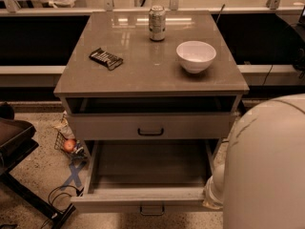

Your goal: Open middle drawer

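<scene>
**Cabinet [150, 92], viewed from the front and above.** The middle drawer [143, 200] is shown drawn well out from the cabinet front, with its inside exposed. A small dark handle [152, 209] is set at the centre of its front. Above it, the top drawer [200, 127] is seen close to the cabinet front, with a dark gap left beneath the tabletop [143, 78].

On the tabletop, a can [157, 23] stands upright near the middle. A white bowl [196, 56] is placed toward the cabinet's right side, and a dark packet [106, 58] lies toward its left.

What appears to be the gripper [213, 194], a pale rounded part at the end of the white arm [267, 166], is held against the right front corner of the middle drawer. Whether it is open or closed cannot be told.

On the floor to the left of the cabinet, a blue cross mark [74, 175] is visible.
</scene>
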Available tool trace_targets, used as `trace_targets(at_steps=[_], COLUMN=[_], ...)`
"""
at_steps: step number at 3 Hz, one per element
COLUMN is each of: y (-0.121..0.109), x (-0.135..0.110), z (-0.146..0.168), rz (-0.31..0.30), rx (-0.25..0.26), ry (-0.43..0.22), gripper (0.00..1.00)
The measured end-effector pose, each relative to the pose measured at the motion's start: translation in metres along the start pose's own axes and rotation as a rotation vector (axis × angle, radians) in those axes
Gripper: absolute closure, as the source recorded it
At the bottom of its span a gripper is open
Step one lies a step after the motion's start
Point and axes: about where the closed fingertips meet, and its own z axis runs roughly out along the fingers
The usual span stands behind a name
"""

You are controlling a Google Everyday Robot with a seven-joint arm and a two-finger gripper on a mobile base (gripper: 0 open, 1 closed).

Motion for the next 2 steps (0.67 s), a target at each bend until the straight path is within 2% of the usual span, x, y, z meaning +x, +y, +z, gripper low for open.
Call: trace_targets(at_steps=[1,2], y=[0.0005,0.0008], x=[0.0000,0.0000], z=[0.0003,0.0004], rz=[0.000,-0.001], rx=[-0.001,-0.002], ry=[0.000,0.000], gripper=[0.05,0.00])
